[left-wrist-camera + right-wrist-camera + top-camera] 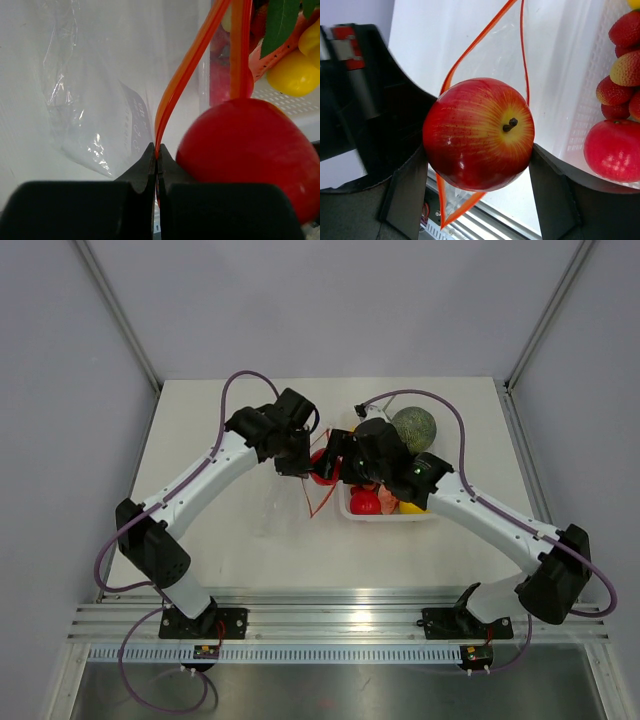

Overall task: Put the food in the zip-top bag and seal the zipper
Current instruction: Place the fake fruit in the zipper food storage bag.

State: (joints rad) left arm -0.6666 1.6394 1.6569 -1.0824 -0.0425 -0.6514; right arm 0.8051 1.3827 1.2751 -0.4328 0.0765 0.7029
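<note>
My left gripper (296, 460) is shut on the red-orange zipper (172, 90) of the clear zip-top bag (95, 100), holding one side of the mouth up. My right gripper (479, 149) is shut on a red apple (479, 132) and holds it at the open bag mouth, with the zipper strip (470, 50) looping around it. In the left wrist view the apple (245, 150) sits right beside my left gripper (158, 152). In the top view the apple (321, 468) is between the two grippers, and the bag (275, 505) hangs down toward the table. More food lies in the white tray (350, 512).
The white tray (590, 100) holds strawberries (625, 70), a red fruit (615, 150) and a yellow lemon (295, 75). A green melon (418, 428) sits at the tray's far end. The two arms are close together over the table's middle.
</note>
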